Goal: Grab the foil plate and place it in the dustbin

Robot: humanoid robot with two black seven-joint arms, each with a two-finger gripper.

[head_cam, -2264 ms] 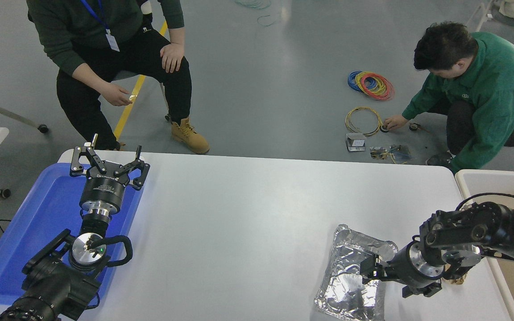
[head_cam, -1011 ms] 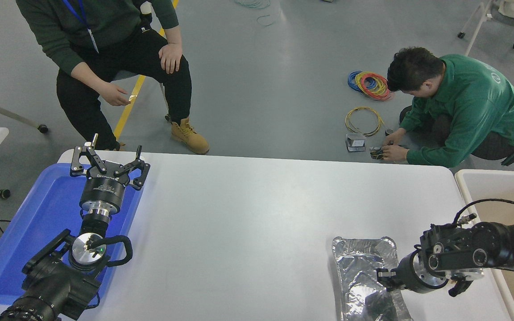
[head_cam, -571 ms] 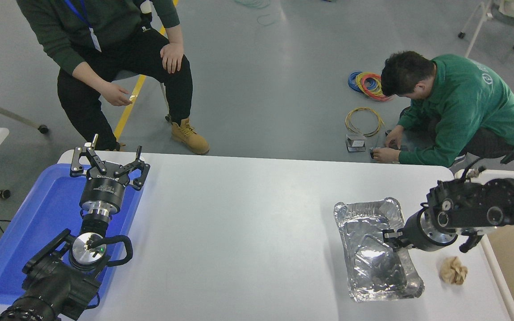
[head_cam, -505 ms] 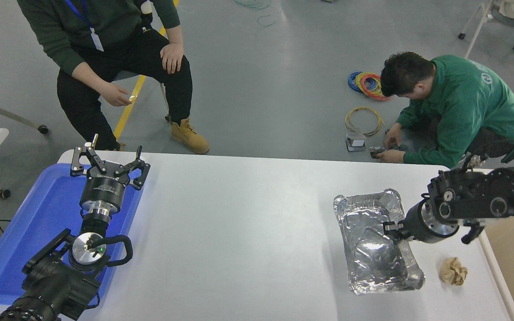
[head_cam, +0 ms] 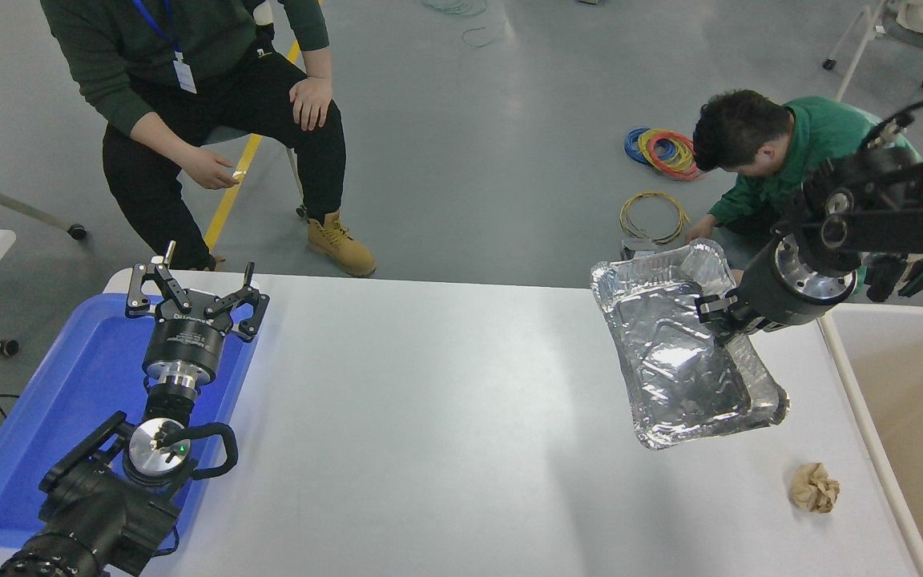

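The foil plate (head_cam: 674,353), a shiny crinkled silver tray, hangs in the air above the right part of the white table (head_cam: 429,417), its open side facing up. My right gripper (head_cam: 722,316) is shut on the plate's right rim, the arm reaching in from the right edge. Along the table's right side stands the dustbin (head_cam: 906,385), with a cream rim and a beige inside; the plate is to its left, not over it. My left gripper (head_cam: 193,292) is parked open over the blue tray at the lower left.
A crumpled brown paper ball (head_cam: 814,487) lies near the table's right front. The blue tray (head_cam: 53,417) covers the left end. One person sits beyond the far left edge, another crouches on the floor behind the right arm among coils of cable (head_cam: 666,152).
The right gripper has lifted the foil plate off the table and carried it up and away from me. The crouching person has shifted. The left arm has not moved.
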